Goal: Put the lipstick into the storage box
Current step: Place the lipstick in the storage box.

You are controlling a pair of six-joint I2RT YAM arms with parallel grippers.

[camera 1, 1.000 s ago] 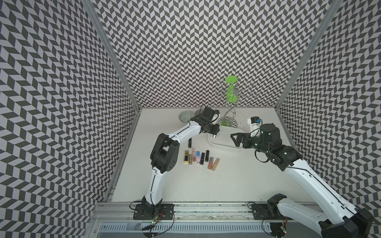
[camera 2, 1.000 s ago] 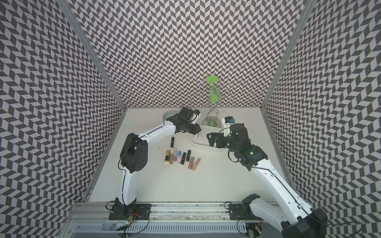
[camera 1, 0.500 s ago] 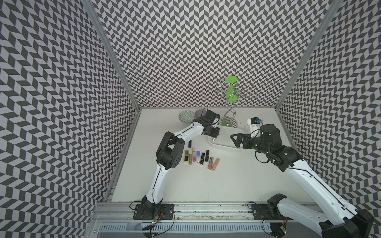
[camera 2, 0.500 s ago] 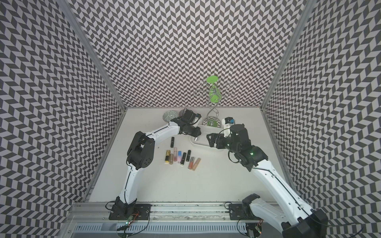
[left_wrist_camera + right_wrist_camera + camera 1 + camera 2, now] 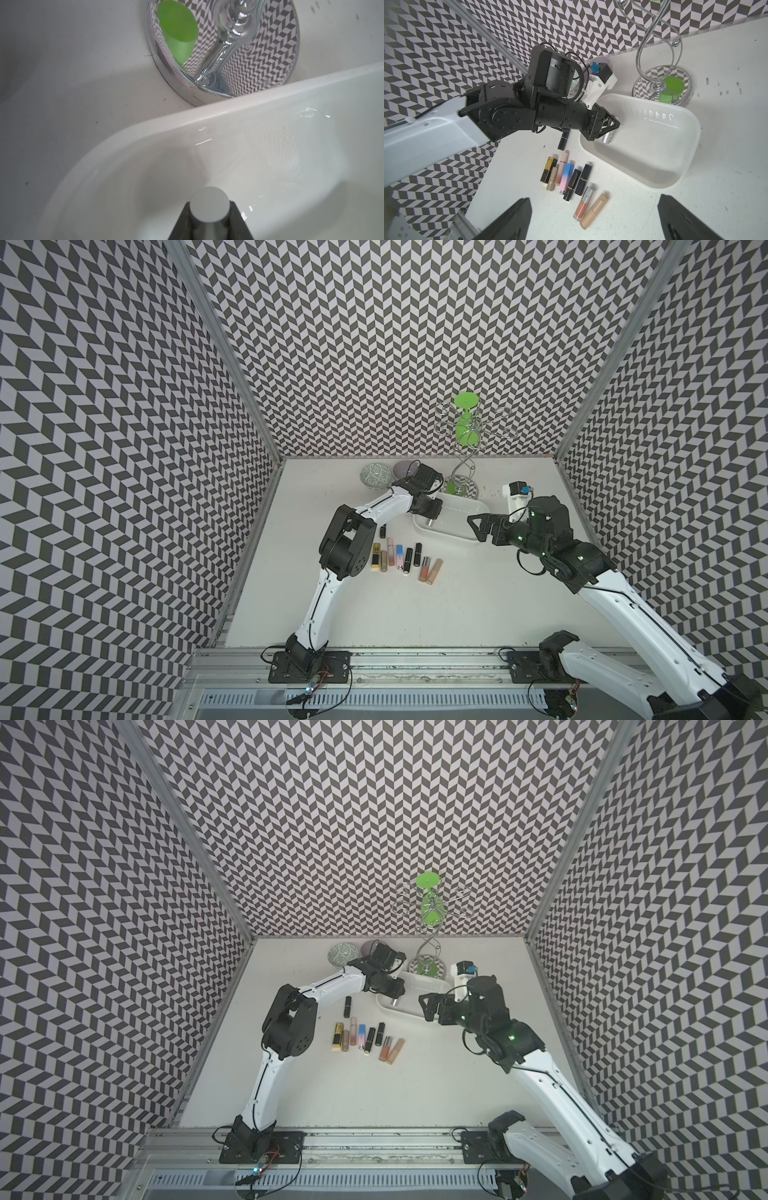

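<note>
Left wrist view crops the left gripper (image 5: 209, 217), clamped on a silver lipstick (image 5: 209, 204) over the storage box (image 5: 207, 113).

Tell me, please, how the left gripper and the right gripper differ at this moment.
The left gripper is shut on a silver lipstick; the right gripper is open and empty. The left gripper holds its load over one end of the storage box, while the right gripper hovers by the opposite end. Both are black and point toward the box.
</note>
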